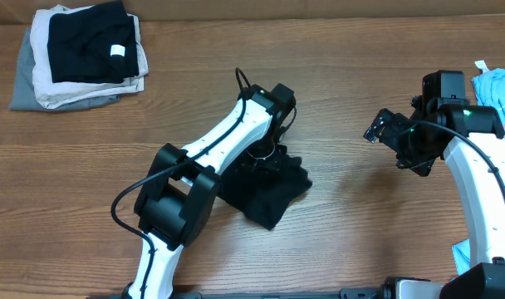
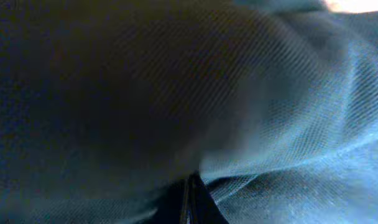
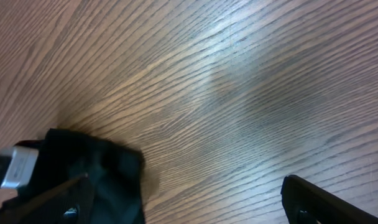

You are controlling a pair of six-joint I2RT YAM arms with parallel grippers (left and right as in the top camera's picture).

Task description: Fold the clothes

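Table point(image 1: 344, 83): brown wood-grain top, grain running left to right in the overhead view, filling nearly the whole picture. Paler tan band point(image 1: 319, 7) along the far edge; what lies beyond it cannot be told. No wall, floor or window in view. Light even and diffuse from above. Soft grey shadow point(image 1: 352, 178) on the wood right of centre. Right wrist view: pale sheen point(image 3: 232, 37) across the grain.

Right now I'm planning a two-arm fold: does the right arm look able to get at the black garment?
Probably yes: only bare table lies between the right gripper and the black garment; the left arm covers just its upper-left part.
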